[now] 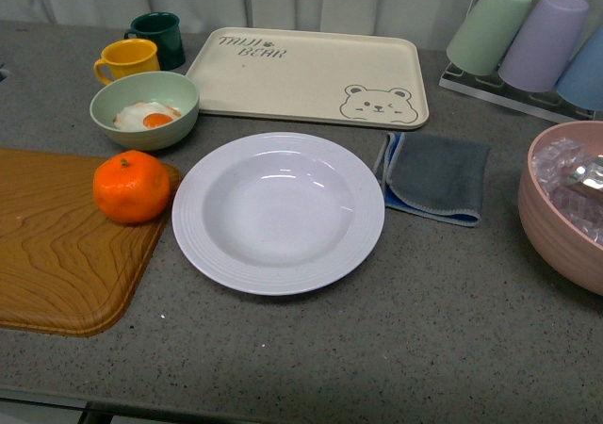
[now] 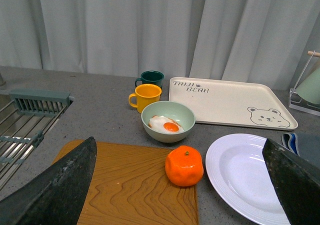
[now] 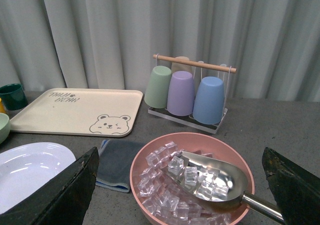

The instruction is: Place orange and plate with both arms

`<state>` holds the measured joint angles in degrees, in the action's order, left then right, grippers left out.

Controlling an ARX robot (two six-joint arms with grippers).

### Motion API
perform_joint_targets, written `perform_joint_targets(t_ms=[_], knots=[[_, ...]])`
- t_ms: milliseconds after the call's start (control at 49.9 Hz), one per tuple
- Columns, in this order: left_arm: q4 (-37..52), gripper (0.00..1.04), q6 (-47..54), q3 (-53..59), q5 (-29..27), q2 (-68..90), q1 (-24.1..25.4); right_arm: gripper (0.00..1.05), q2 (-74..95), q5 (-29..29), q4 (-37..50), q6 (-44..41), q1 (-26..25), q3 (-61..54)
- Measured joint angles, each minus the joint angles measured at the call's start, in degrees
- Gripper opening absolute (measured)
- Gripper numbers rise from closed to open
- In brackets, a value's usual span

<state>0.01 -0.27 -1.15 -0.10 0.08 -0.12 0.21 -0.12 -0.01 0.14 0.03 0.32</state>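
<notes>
The orange (image 1: 132, 187) (image 2: 184, 165) rests on the right corner of a wooden cutting board (image 1: 57, 245) (image 2: 135, 185), close to the plate's left rim. The pale lavender-white plate (image 1: 203, 245) (image 2: 225, 177) (image 3: 15, 157) lies empty in the middle of the grey counter. Neither arm shows in the front view. In the left wrist view my left gripper (image 2: 182, 185) is open, set back from the orange, its dark fingers (image 2: 60, 185) spread wide at the frame's edges. In the right wrist view my right gripper (image 3: 182, 185) is open, back from a pink bowl, holding nothing.
A mint bowl with a fried egg (image 1: 144, 109), yellow mug (image 1: 127, 60) and dark green mug (image 1: 158, 38) stand behind the orange. A cream bear tray (image 1: 306, 77), folded grey cloth (image 1: 435, 176), pink bowl of ice with metal scoop (image 3: 192, 177) and a cup rack (image 3: 187, 92) lie to the right. A dish rack (image 2: 25, 120) sits far left.
</notes>
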Motion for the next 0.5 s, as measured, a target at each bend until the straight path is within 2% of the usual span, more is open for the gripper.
perform_joint_targets(t_ms=[261, 341, 381, 501], knots=[[0.0, 0.98, 0.0, 0.0, 0.0, 0.0, 0.0, 0.95, 0.0, 0.0, 0.0, 0.0, 0.0, 0.0], [-8.1, 0.98, -5.2, -3.4, -5.8, 7.7, -2.0, 0.95, 0.0, 0.0, 0.0, 0.0, 0.0, 0.0], [-6.6, 0.98, -7.2, -3.8, -7.3, 13.0, -2.9, 0.95, 0.0, 0.0, 0.0, 0.0, 0.0, 0.0], [9.4, 0.98, -11.9, -6.8, -7.3, 34.2, -5.7, 0.95, 0.0, 0.0, 0.0, 0.0, 0.0, 0.0]])
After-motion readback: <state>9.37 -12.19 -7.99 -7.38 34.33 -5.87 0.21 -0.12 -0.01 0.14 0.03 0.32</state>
